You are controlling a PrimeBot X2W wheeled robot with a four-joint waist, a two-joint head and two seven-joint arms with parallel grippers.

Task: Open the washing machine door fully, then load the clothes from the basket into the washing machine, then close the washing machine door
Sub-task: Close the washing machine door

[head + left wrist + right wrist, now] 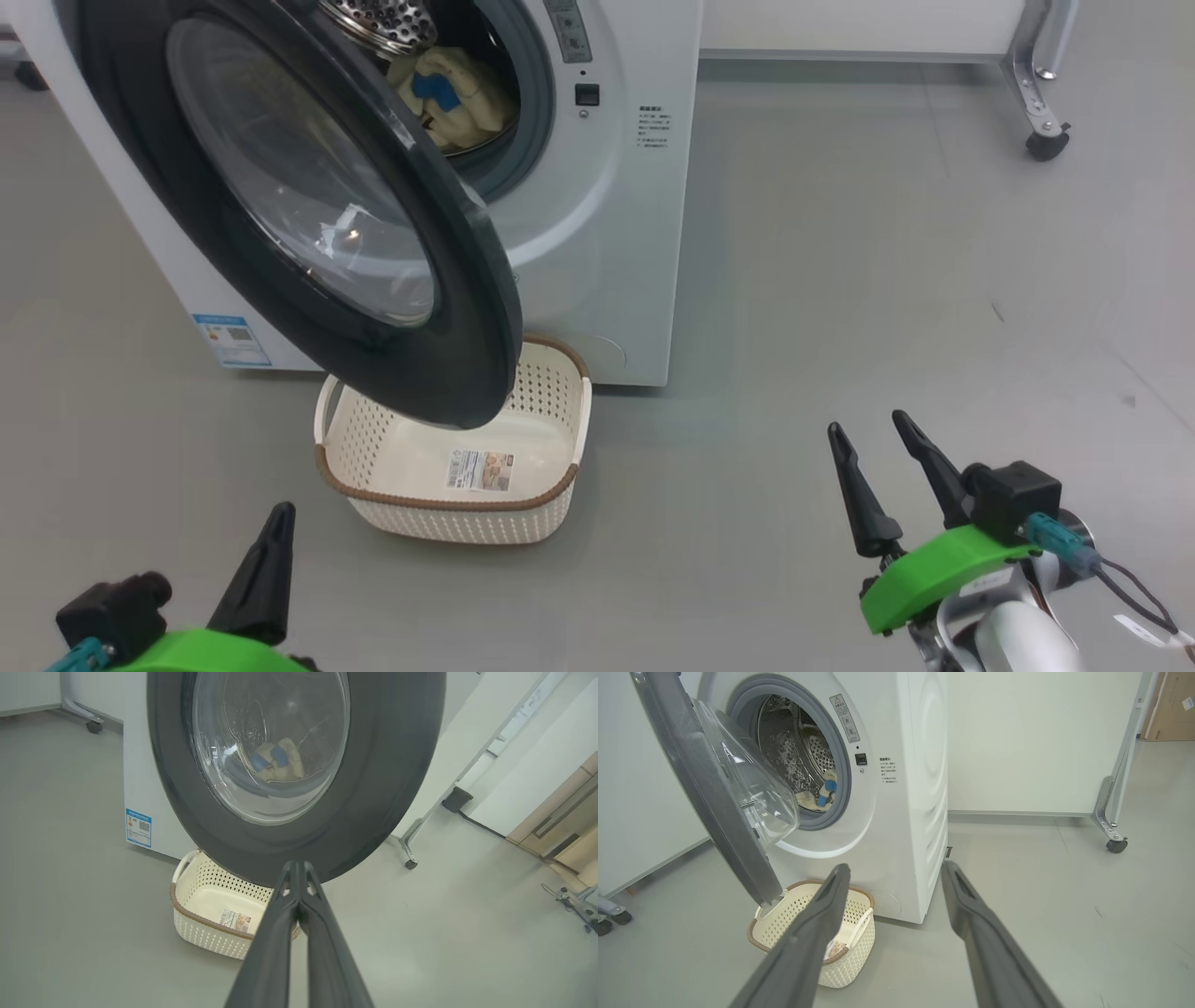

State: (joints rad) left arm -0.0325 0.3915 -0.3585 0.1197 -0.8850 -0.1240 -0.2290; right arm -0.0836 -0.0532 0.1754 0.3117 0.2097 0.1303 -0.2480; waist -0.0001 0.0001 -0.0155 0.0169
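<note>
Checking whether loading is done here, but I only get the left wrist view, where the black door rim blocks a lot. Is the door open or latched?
Observer: Open. The right wrist view shows the washing machine door swung away from the washing machine, with the drum exposed.
Operator: Is the right pincer carrying anything?
Observer: No. In the head view the right pincer is open and empty, above the floor.
Operator: Any garments in the basket?
Observer: None seen. The head view shows the inside of the basket with just a label sticker on its bottom, though the door covers one corner.
</note>
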